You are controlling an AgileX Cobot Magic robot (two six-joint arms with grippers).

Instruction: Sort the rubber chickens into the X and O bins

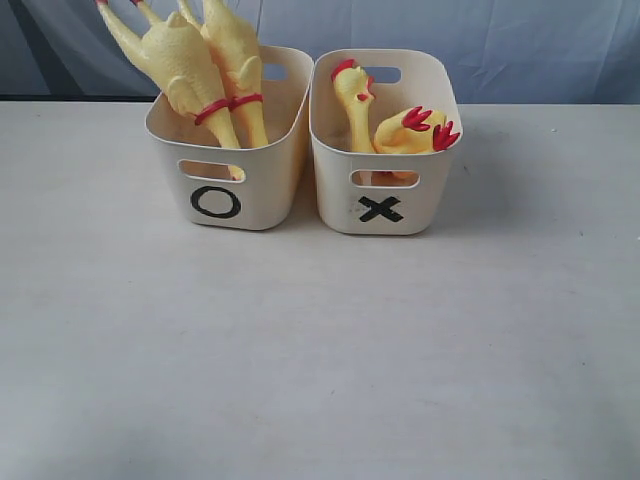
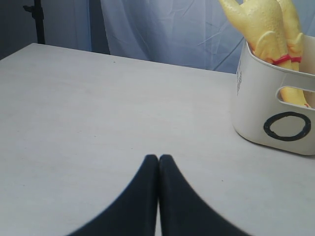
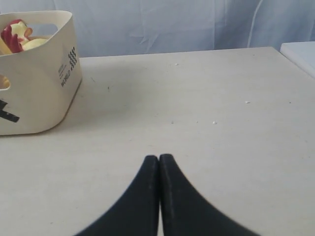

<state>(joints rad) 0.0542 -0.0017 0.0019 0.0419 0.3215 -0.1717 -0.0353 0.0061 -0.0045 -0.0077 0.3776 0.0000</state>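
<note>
the pale table [image 1: 320,360] fills most of the exterior view, with a blue-grey cloth backdrop [image 1: 480,40] behind it. from the table's middle, the o bin [image 1: 262,190] stands at about eleven o'clock and the x bin [image 1: 425,195] at about one o'clock. they sit side by side with marks facing the camera, and i cannot tell whether the rims meet or just miss. two large rubber chickens [image 1: 180,60] stand head-down in the o bin, with bodies and legs reaching far above its rim and leaning toward eleven o'clock. two smaller ones are in the x bin: one upright with its red-combed head [image 1: 352,95] above the rim, and one curled low at three o'clock of it, red feet [image 1: 430,125] up. no chicken lies on the table, so the sorting looks finished. the left gripper [image 2: 158,161] has its jaws pressed together on nothing, well above bare table with the o bin off to one side. the right gripper [image 3: 158,161] is likewise closed and empty, well away from the x bin. the main risk, as i judge it, is the tall pair. they are top-heavy and only loosely propped, so a brush from an arm could flop one out or tip the light bin. a nudge to either bin would likely shove its neighbour too.
</note>
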